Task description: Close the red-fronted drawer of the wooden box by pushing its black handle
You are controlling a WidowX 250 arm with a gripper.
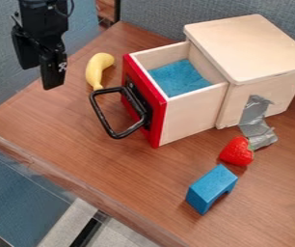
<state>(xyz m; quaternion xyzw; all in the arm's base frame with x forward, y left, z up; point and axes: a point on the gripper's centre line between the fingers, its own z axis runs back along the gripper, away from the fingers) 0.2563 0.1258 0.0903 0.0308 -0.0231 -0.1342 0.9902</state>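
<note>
The black tool (40, 76) hangs at the upper left, over the far-left edge of the wooden bench (53, 130), its two fingers spread apart with nothing between them. Nearest to it is a yellow banana (95, 69), lying by that same edge, its narrow end pointing to the black handle (103, 120) of a red-fronted drawer (193, 116). I cannot tell whether banana and handle touch. The drawer is pulled out of a pale wooden box (250, 46), so its blue lining (179, 78) can be seen from above. Crumpled silver tape (256, 126) runs from the box's side to the bench, probably to stop the box sliding. Beside the tape lies a red strawberry (237, 152); near it, toward the near-left edge, a blue arch-shaped block (208, 189) rests steadily.
</note>
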